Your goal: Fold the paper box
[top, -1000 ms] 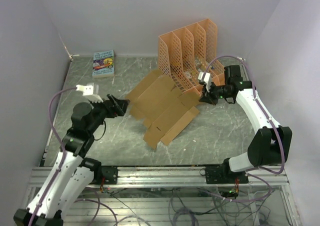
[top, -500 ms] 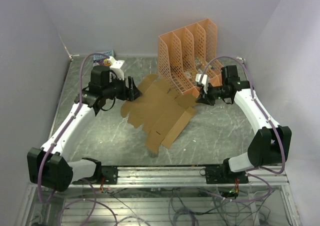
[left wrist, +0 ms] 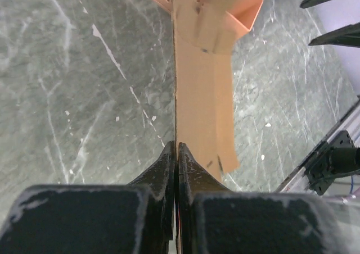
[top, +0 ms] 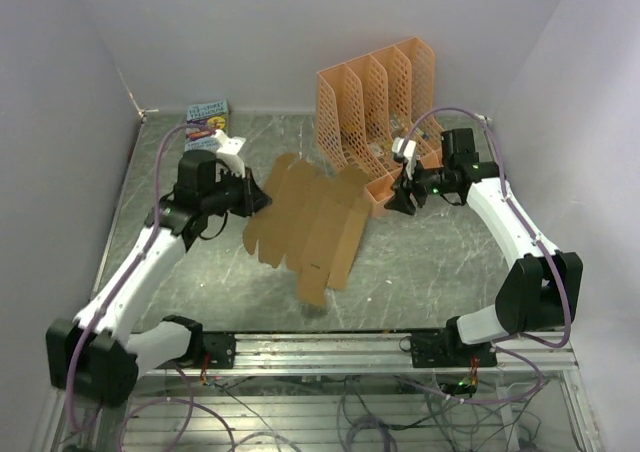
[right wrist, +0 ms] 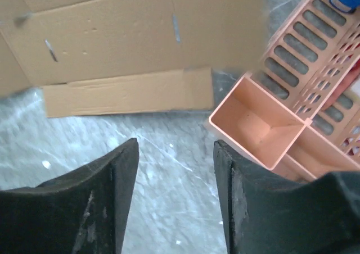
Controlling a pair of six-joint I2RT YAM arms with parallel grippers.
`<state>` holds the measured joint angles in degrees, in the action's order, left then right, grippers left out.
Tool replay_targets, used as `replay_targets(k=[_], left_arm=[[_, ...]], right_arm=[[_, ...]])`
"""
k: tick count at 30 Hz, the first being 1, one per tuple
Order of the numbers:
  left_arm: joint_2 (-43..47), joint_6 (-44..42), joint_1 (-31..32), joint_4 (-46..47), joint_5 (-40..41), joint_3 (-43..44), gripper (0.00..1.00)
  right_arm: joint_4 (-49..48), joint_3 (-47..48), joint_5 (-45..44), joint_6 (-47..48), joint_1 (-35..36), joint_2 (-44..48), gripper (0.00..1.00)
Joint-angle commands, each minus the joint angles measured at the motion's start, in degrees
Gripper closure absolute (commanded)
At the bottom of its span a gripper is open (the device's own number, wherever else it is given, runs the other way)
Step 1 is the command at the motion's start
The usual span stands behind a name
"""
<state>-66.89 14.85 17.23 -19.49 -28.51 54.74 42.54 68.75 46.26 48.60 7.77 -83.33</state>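
The paper box is a flat tan cardboard sheet with creases and tabbed flaps, held up over mid-table by its left side. My left gripper is shut on its left edge. In the left wrist view the jaws pinch the sheet, which runs away edge-on. My right gripper stands open just right of the sheet, beside the rack's front corner, holding nothing. In the right wrist view its fingers frame bare table, with the cardboard ahead.
An orange perforated file rack stands at the back right, its front tray close to my right fingers. A small colourful book lies at the back left corner. Walls close in on both sides.
My left arm swung in and shut on the sheet's left edge. My right gripper let go of the right side and opened. The sheet shifted left, away from the rack.
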Motion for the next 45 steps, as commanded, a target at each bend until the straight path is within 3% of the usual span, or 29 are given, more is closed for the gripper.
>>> replay_targets(k=[1,5,8,10,14,20,23,30,34,39,42,45], left_arm=[[12.7,1.1,4.2,5.4,15.0,-4.6,0.93],[20.9,0.2,9.7,8.8,23.8,-10.1,0.93],[22.9,-0.2,11.5,11.8,24.8,-13.7,0.93],[22.7,-1.0,12.3,12.2,24.9,-14.4,0.93],[23.2,-3.7,13.5,13.6,22.9,-15.0,0.93],[28.2,-7.4,13.9,18.2,20.3,-17.2,0.93],[30.8,-7.3,13.8,21.1,19.4,-19.0,0.93],[30.4,-7.2,13.9,22.1,17.3,-19.5,0.93],[29.6,-7.5,13.9,19.9,16.9,-17.9,0.93],[27.1,-7.4,13.9,11.9,20.4,-13.9,0.93],[24.4,-8.5,13.9,5.5,23.7,-10.5,0.93],[21.3,-11.5,13.9,-0.6,25.8,-6.0,0.93]], right_arm=[[-11.6,-2.8,4.0,-19.8,-0.8,0.2,0.41],[-23.2,-10.4,13.6,-32.8,-7.0,1.5,0.37],[-39.9,-21.5,23.1,-46.2,-10.8,2.9,0.31],[-51.2,-26.9,24.2,-53.0,-11.3,4.2,0.28],[-63.8,-32.8,23.1,-59.9,-11.0,4.7,0.25],[-65.1,-34.4,20.8,-59.5,-11.0,3.7,0.22],[-71.0,-36.5,20.8,-63.4,-10.0,3.0,0.17],[-75.2,-37.8,18.2,-64.3,-4.5,2.8,0.17],[-72.7,-37.0,14.5,-62.7,-4.3,0.6,0.17],[-75.4,-37.1,16.0,-63.9,-4.1,-1.3,0.17],[-70.8,-34.1,17.0,-58.4,-3.9,-1.7,0.17],[-60.0,-29.0,17.3,-47.6,-2.9,-1.2,0.17]])
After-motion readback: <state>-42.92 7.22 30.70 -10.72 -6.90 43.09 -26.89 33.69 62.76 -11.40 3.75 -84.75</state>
